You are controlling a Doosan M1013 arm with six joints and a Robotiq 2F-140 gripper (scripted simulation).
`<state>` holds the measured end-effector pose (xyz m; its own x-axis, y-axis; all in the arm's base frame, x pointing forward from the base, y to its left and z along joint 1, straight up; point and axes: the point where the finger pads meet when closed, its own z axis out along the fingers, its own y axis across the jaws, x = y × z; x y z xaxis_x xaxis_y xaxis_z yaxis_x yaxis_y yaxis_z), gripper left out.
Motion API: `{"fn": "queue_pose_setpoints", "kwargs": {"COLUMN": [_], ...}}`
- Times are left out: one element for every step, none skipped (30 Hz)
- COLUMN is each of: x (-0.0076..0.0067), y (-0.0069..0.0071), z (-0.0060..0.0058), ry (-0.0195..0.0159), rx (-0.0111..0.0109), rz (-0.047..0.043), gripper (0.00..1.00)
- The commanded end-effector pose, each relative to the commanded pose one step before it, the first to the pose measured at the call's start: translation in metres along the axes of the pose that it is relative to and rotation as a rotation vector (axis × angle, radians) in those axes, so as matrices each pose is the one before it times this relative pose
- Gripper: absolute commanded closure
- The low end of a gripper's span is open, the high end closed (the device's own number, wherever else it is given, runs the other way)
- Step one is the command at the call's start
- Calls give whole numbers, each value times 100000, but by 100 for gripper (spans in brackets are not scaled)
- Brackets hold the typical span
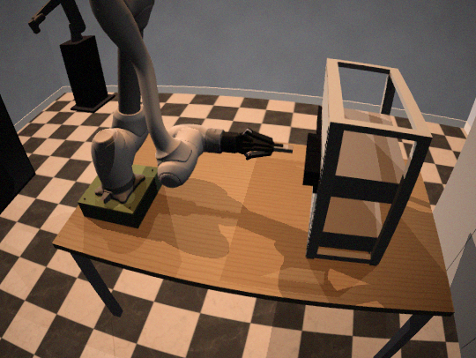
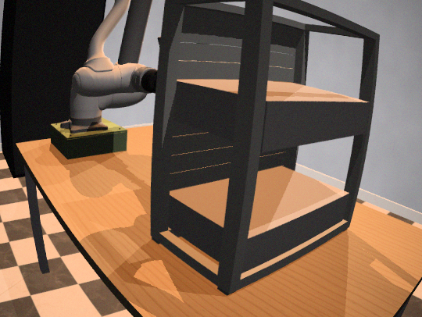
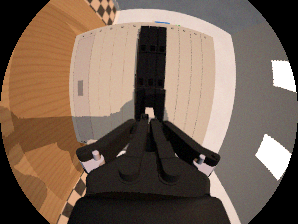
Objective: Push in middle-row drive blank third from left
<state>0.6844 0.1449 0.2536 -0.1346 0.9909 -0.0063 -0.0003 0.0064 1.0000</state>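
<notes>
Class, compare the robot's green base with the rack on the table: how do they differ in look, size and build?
The base is a low, solid green block; the rack is a tall, open dark frame with shelves. The base carries the arm; nothing stands on the rack's shelves. Both rest on the wooden table.

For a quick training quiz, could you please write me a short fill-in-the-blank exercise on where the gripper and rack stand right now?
1. The gripper's fingers are ____, with nothing between them.
2. The gripper points at the rack's ____ face.
3. In the top view, the fingertips are ____ the rack, with a gap between them.
4. The arm's base block stands on the ____.

Missing words: shut; front; short of; table
</notes>
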Motion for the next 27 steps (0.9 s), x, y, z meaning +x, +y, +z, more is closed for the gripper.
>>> {"fn": "queue_pose_setpoints", "kwargs": {"x": [7, 0, 0, 0, 0, 0, 0, 0, 0, 0, 0, 0, 0, 0, 0, 0, 0, 0, 0, 0, 0, 0, 0, 0, 0, 0, 0], "y": [7, 0, 0, 0, 0, 0, 0, 0, 0, 0, 0, 0, 0, 0, 0, 0, 0, 0, 0, 0, 0, 0, 0, 0, 0, 0, 0], "z": [-2, 20, 120, 269, 420, 539, 603, 601, 535, 415, 265, 118, 20, 0, 0, 0, 0, 0, 0, 0, 0, 0, 0, 0, 0, 0, 0], "ry": [5, 0, 0, 0, 0, 0, 0, 0, 0, 0, 0, 0, 0, 0, 0, 0, 0, 0, 0, 0, 0, 0, 0, 0, 0, 0, 0], "rx": [-9, 0, 0, 0, 0, 0, 0, 0, 0, 0, 0, 0, 0, 0, 0, 0, 0, 0, 0, 0, 0, 0, 0, 0, 0, 0, 0], "rz": [4, 0, 0, 0, 0, 0, 0, 0, 0, 0, 0, 0, 0, 0, 0, 0, 0, 0, 0, 0, 0, 0, 0, 0, 0, 0, 0], "gripper": [100, 100, 100, 100, 100, 100, 100, 100, 100, 100, 100, 100, 100, 100, 100, 100, 100, 100, 100, 100, 100, 100, 100, 100, 100, 100, 100]}}
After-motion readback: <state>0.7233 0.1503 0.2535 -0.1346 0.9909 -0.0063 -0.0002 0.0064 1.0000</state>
